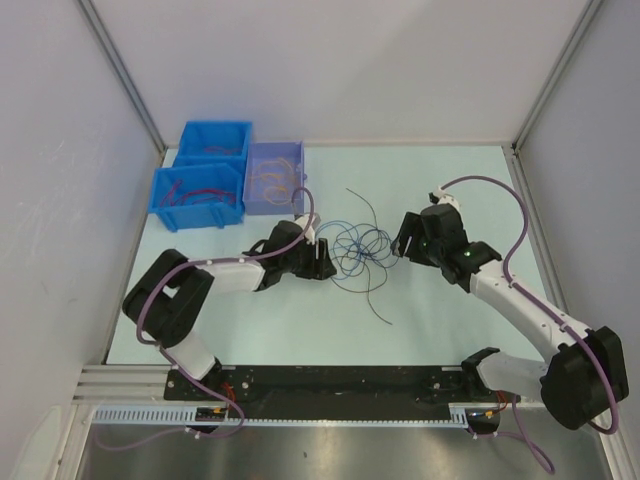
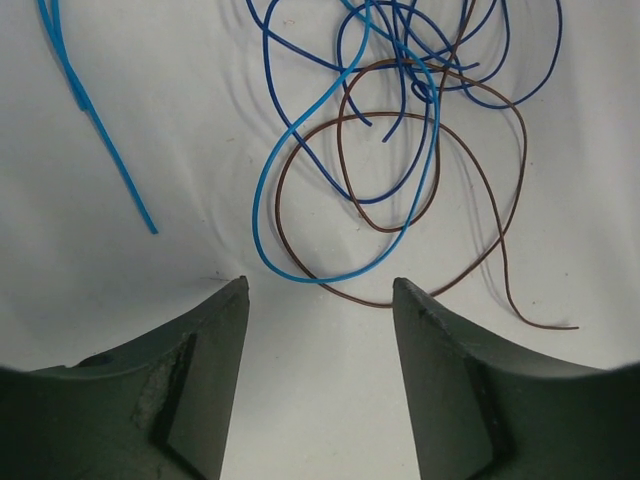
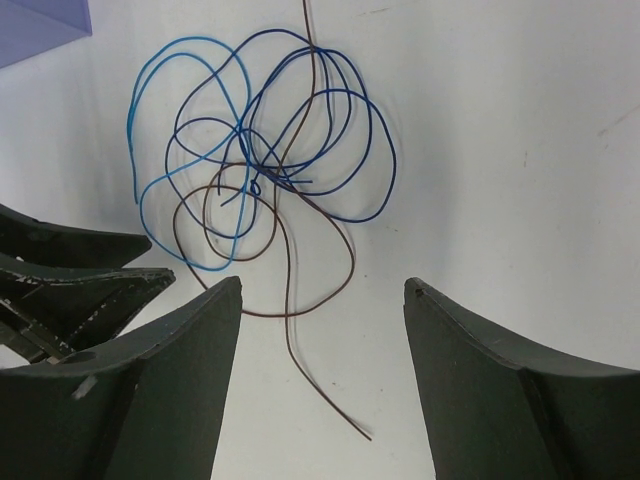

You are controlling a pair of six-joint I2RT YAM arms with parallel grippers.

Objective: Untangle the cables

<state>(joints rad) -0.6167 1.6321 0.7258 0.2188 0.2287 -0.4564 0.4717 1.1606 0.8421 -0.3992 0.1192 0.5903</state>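
Observation:
The cables [image 1: 358, 245] lie in one loose tangle mid-table: dark blue loops [image 3: 330, 130], a light blue loop [image 2: 262, 220] and a brown wire [image 3: 290, 330]. My left gripper [image 1: 322, 258] sits at the tangle's left edge. In the left wrist view my left gripper [image 2: 320, 290] is open and empty, with the light blue and brown loops just beyond its tips. My right gripper [image 1: 405, 243] faces the tangle from the right. Seen from the right wrist, my right gripper [image 3: 323, 290] is open and the brown wire's loose end runs on the table between its fingers.
Two blue bins [image 1: 198, 195] [image 1: 215, 140] and a purple bin [image 1: 273, 178], each holding wires, stand at the back left. A loose light blue end [image 2: 100, 130] lies at the left of the tangle. Loose dark strands trail toward the back [image 1: 362, 205] and the front [image 1: 375, 305].

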